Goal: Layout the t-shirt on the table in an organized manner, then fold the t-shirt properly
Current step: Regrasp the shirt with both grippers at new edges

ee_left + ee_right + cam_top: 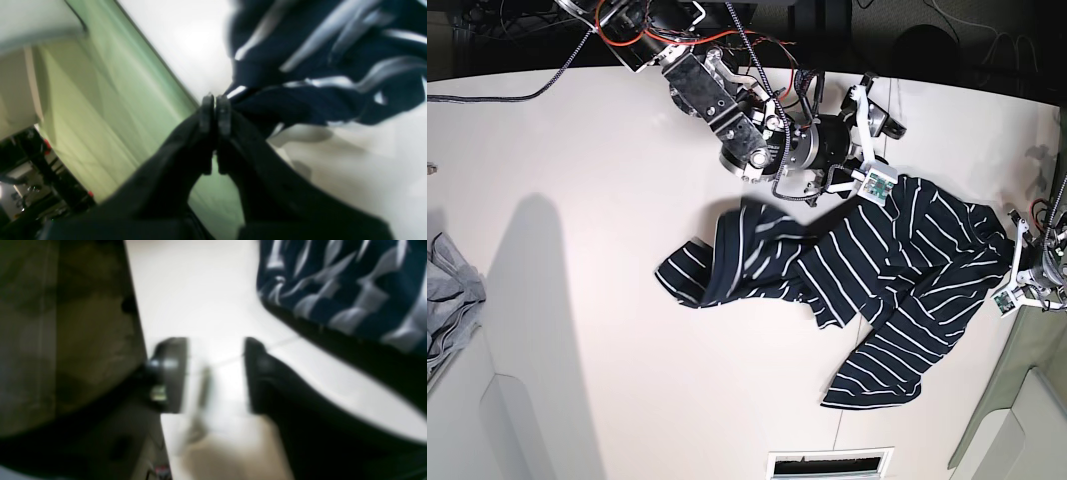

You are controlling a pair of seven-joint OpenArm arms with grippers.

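The dark navy t-shirt with thin white stripes lies crumpled and half spread on the white table, right of centre. My left gripper is at the shirt's right edge. In the left wrist view its black fingers stand almost together with a thin bright slit between them, and the t-shirt edge touches the outer side of the right fingertip. My right gripper is at the shirt's far edge. In the blurred right wrist view this gripper is open over bare table, with the t-shirt up to the right.
A plain grey cloth lies at the table's left edge. A white vented slot sits at the near edge. Cables and the right arm's body fill the far side. Green fabric hangs beyond the table edge beside the left gripper.
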